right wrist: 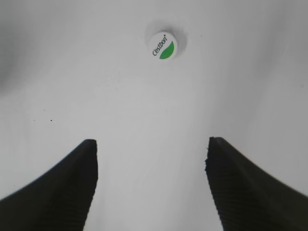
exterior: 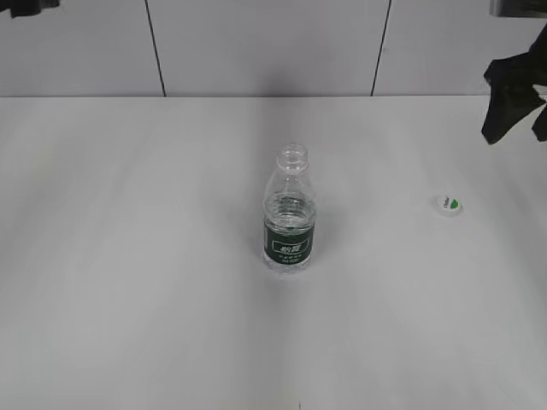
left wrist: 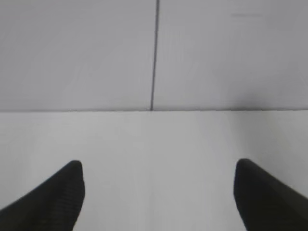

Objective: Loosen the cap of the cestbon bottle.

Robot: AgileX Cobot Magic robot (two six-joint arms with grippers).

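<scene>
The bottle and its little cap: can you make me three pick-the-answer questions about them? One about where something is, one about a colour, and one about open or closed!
1. Where is the cap?
A. on the bottle
B. on the table, right of the bottle
C. in a gripper

2. What colour is the bottle's label?
A. red
B. yellow
C. dark green

3. How is the right gripper?
A. open and empty
B. shut on the cap
C. shut on the bottle

Answers: 1 B, the cap lies alone on the white table. 2 C, the band is dark green with white lettering. 3 A, its fingers stand wide apart over bare table.
</scene>
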